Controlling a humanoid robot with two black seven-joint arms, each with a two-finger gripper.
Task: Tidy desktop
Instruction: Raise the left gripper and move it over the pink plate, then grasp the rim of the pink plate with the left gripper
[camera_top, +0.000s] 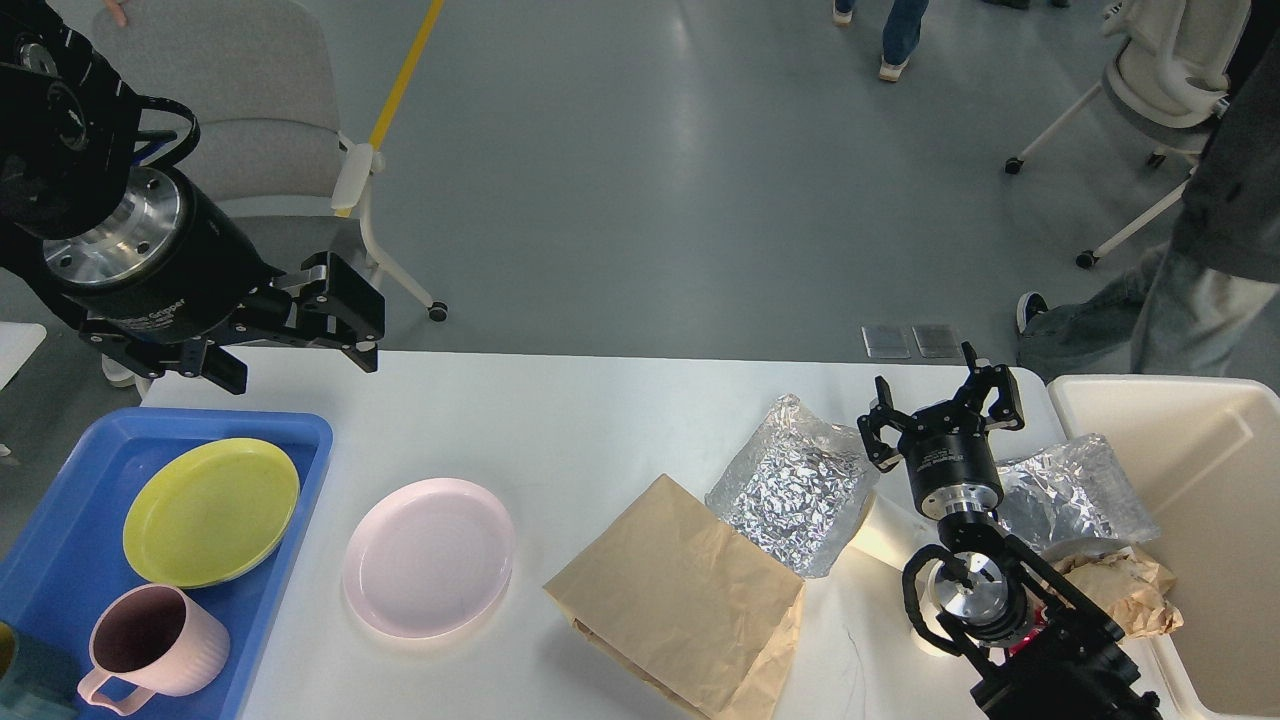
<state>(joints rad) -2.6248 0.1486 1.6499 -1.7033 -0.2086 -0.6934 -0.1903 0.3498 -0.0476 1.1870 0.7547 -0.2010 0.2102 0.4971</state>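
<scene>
Bench (600, 420) holds pink plate (430, 556), paper bag (680, 600), foil bags. Left tool (295, 340) spread, empty, above bench's far-left corner; right tool (943, 405) spread, empty.

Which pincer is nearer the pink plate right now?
Left. The left pincer hovers open beyond the pink plate, toward its far-left side; the right pincer is open across the desktop, by the foil bags.

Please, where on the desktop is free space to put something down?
The desktop is bare along its far edge, and between the pink plate and the brown paper bag. The right end is crowded: foil bags, crumpled paper, right gripper.
</scene>
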